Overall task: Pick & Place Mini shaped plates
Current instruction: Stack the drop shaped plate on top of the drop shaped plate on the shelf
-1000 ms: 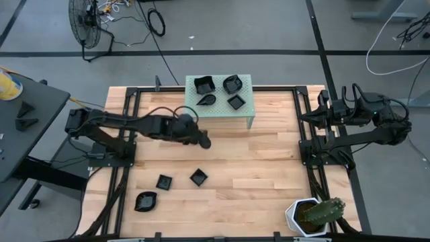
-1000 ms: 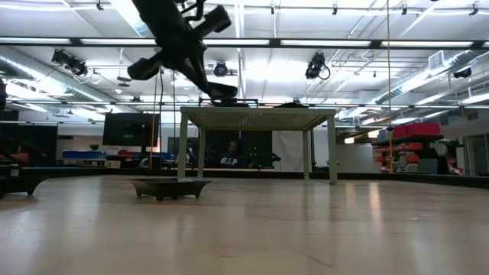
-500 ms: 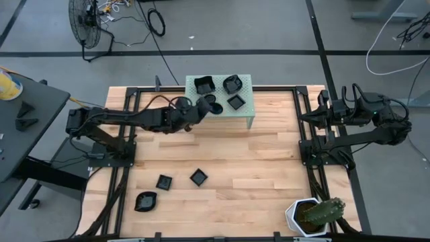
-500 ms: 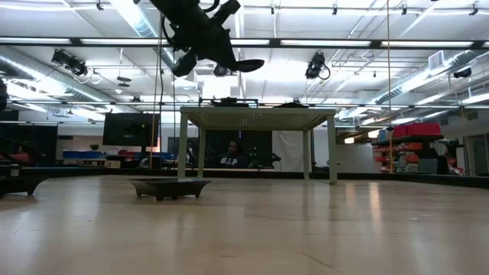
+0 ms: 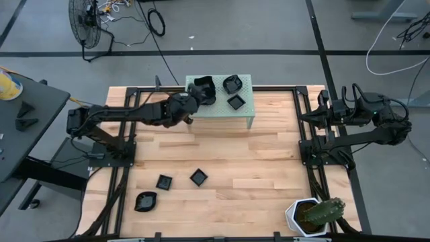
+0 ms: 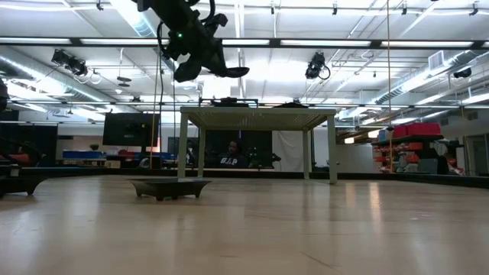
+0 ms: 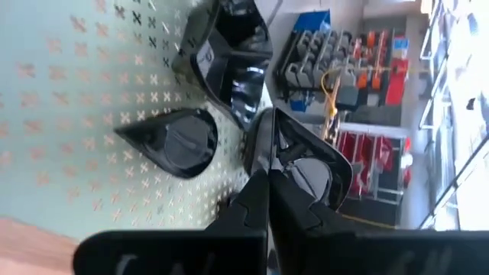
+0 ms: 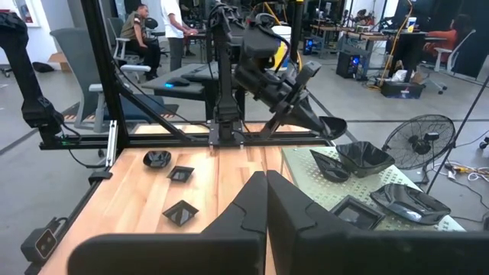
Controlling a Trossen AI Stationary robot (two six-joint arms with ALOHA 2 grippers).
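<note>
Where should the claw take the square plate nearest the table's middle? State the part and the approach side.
Take the raised rim of the square plate, coming straight down from above, one finger inside the dish, one outside. It lies flat and low on the table, so a sideways approach would probably find nothing to pinch.

A pale green perforated stand (image 5: 247,107) sits at the upper middle of the wooden bench (image 5: 269,168) in the high view, and a white hexagonal pot (image 5: 299,216) holding a cactus (image 5: 325,210) stands in the bench's lower right corner. On the grey floor beyond, a standing fan (image 5: 86,25) shows at the upper left, with a coiled black cable (image 5: 156,21) just to its right. A dark side table (image 5: 23,124) with a yellow object (image 5: 8,86) fills the left edge.
</note>
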